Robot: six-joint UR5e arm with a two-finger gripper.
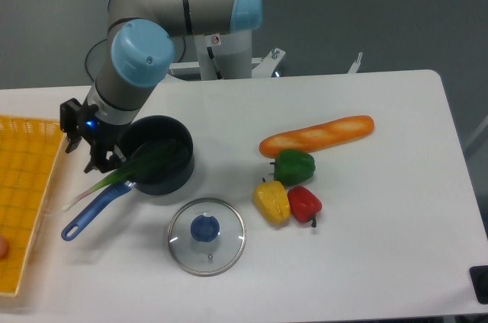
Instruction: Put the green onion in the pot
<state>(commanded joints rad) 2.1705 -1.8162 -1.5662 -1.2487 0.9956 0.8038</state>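
Gripper sits just left of the pot, high over the desk. Its fingers are dark and small against the pot rim; can't tell how far apart they are, nor whether they pinch anything. The green onion passes right by the fingertips, but contact isn't clear from this view.

Green onion lies on a diagonal: long axis runs lower-left to upper-right. White bulb end points lower-left, out over the desk beside the pot's blue handle. Dark green leaves point upper-right, over the rim and into the pot. So it's half in, half out, leaning on the rim near where the handle joins. Stalk and handle run roughly parallel, stalk just above the handle in the view.

Pot stands upright, mid-left on the desk, handle aimed lower-left.

Other items:
- glass lid w/ blue knob, flat on the desk, just below the pot, apart from it.
- baguette, right of centre, tilted up to the right.
- green bell pepper just under the baguette's left end; yellow pepper and red pepper below it, the three clustered close together.
- yellow basket at the left edge, partly cut off.
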